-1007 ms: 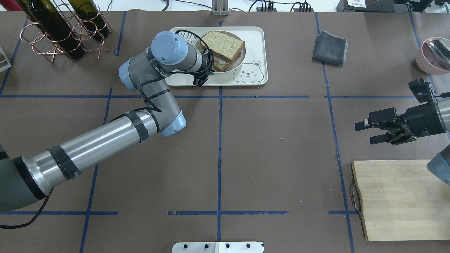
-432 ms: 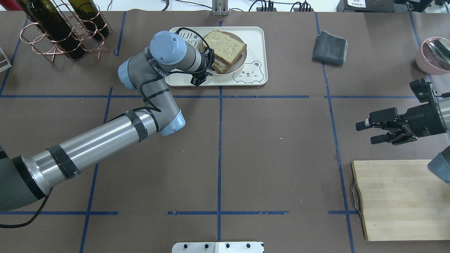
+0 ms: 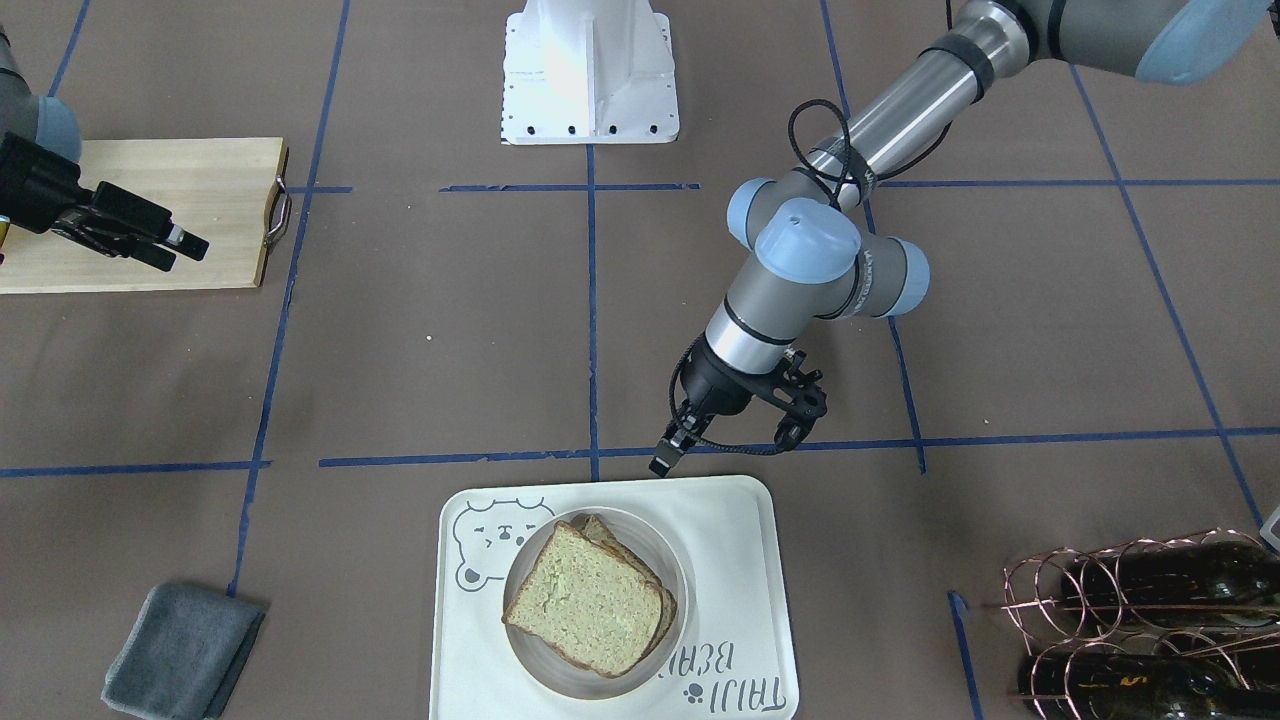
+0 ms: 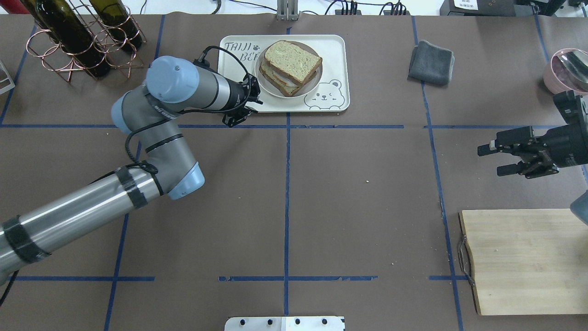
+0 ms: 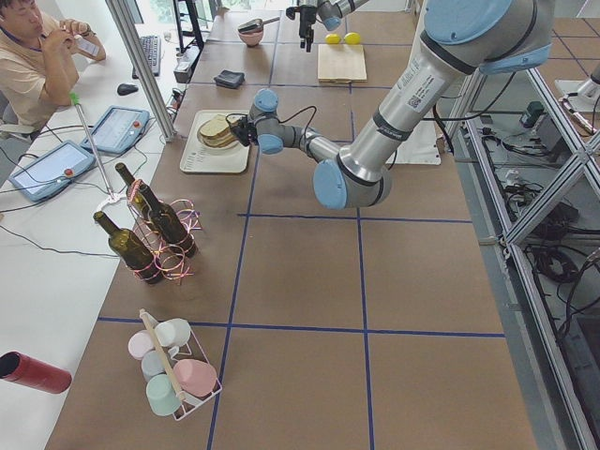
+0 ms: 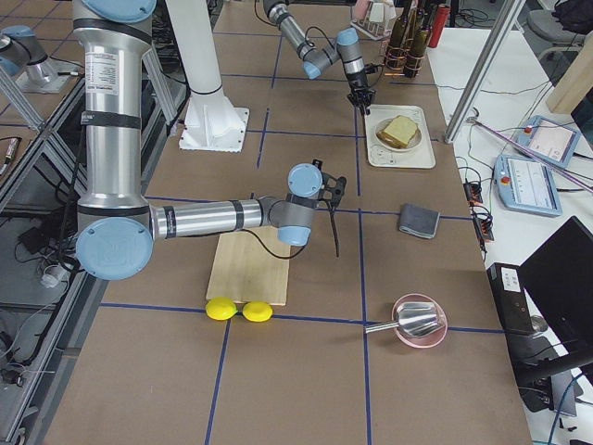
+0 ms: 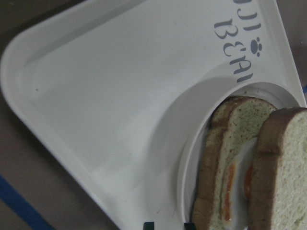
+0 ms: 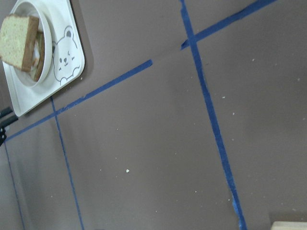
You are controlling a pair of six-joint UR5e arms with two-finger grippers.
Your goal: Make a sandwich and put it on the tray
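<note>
Left gripper (image 4: 242, 110): withdrawn off the tray (image 4: 330, 50) to just beside its corner, jaws spread, empty. Sandwich (image 4: 291, 62): assembled, on plate (image 4: 304, 89) inside tray. Step: retreat after placing. Next: likely park arm clear.

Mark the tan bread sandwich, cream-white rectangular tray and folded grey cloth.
Tan bread sandwich (image 4: 292, 56), overhead view, middle of top slice.
Cream-white rectangular tray (image 4: 334, 55), overhead view, bare floor, far right corner.
Folded grey cloth (image 4: 431, 62), overhead view, its middle.

One camera looks down on the table (image 4: 367, 207) from behind the robot, one faces it from across, two look along it from the ends. All six share the tray (image 4: 334, 53), the left wrist camera nearest.
</note>
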